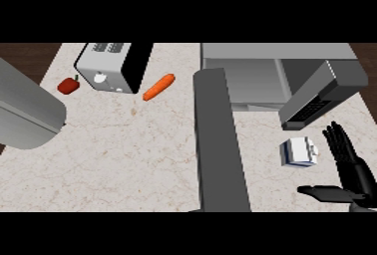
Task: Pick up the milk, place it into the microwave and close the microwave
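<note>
Right hand (pixel 356 180) at 5 o'clock in view, released: fingers straight toward 12, thumb out toward 9, holding nothing. Milk carton (pixel 298 152) on counter (pixel 125 149) at about 10 o'clock from the palm, just beside the fingers, not gripped. Carton looks upright, seen from above, so its long axis runs toward the camera; facing unclear. Open microwave door (pixel 219 149) at its 9 o'clock. Microwave (pixel 258 79) at 12. Farther left: carrot (pixel 158 87), red pepper (pixel 69 85), toaster (pixel 110 67).
</note>
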Action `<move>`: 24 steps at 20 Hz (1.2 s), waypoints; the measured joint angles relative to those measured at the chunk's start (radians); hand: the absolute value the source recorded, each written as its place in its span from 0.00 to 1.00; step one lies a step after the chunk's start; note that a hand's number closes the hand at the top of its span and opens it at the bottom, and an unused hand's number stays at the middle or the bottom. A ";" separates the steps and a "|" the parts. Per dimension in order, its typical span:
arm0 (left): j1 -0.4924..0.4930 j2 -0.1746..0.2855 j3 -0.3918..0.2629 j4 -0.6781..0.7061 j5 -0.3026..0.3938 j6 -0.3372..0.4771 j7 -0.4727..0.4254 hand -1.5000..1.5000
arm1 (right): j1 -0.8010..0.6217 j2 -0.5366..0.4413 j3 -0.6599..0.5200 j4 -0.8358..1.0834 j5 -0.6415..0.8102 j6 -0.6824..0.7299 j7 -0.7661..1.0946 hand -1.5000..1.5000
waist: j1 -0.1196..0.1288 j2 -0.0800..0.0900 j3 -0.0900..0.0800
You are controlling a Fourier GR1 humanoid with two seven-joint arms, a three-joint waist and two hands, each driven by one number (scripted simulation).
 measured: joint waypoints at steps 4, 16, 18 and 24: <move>-0.013 0.007 0.029 -0.015 0.035 -0.002 0.038 0.00 | -0.048 -0.023 -0.001 0.148 0.028 0.005 -0.097 0.00 | 0.001 0.000 0.000; -0.001 -0.017 0.040 -0.012 0.034 -0.040 0.022 0.00 | -0.270 -0.068 -0.017 0.631 0.117 -0.114 -0.322 0.00 | 0.009 0.003 0.001; 0.001 -0.016 0.044 -0.023 0.045 -0.044 0.037 0.00 | -0.301 -0.076 -0.018 0.686 0.127 -0.130 -0.347 0.00 | 0.008 0.002 0.000; 0.000 -0.012 0.061 -0.013 0.060 -0.065 0.032 0.00 | -0.337 -0.084 -0.022 0.771 0.134 -0.151 -0.398 1.00 | 0.008 -0.002 -0.005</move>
